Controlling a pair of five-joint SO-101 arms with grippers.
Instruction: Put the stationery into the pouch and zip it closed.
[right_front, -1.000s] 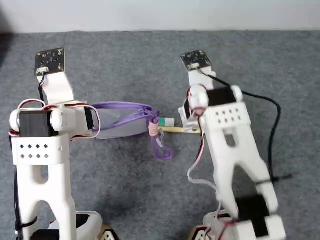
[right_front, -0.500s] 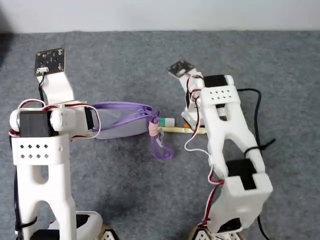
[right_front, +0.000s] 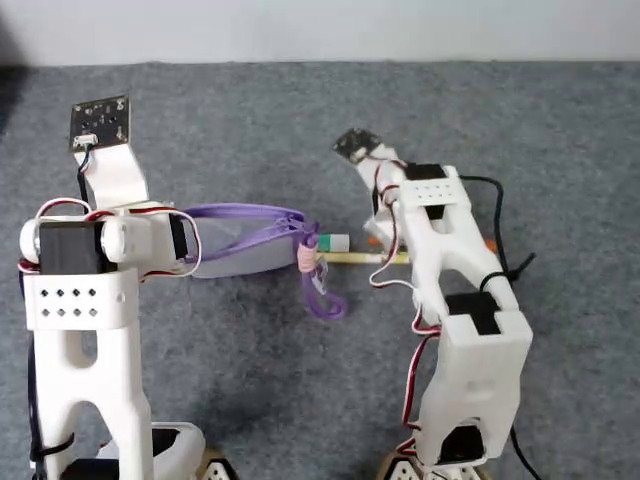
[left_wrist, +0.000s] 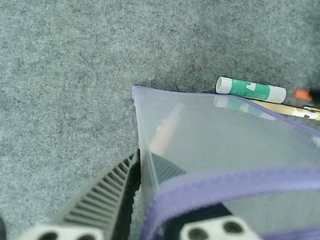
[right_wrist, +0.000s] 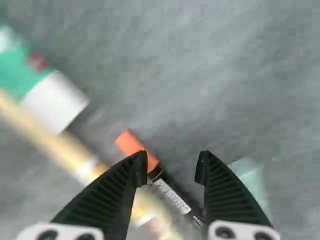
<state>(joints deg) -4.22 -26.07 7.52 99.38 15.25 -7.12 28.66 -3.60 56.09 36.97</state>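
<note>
One edge of the pouch (left_wrist: 215, 145) is sitting clamped between my left fingers (left_wrist: 100, 200); my right fingers (right_wrist: 115, 192) are hanging apart astride the orange-tipped pen (right_wrist: 135, 145), near the glue stick (left_wrist: 250, 89).

No legible text anywhere

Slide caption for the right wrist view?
Open right gripper straddles an orange-tipped pen beside a green-and-white glue stick on grey felt.

Holds left arm (right_front: 78, 300) bent rightward, left gripper (left_wrist: 145, 164) pinched on pouch (left_wrist: 215, 135) edge; holds right arm (right_front: 455, 300) extended far, right gripper (right_wrist: 170, 164) down, spread.
</note>
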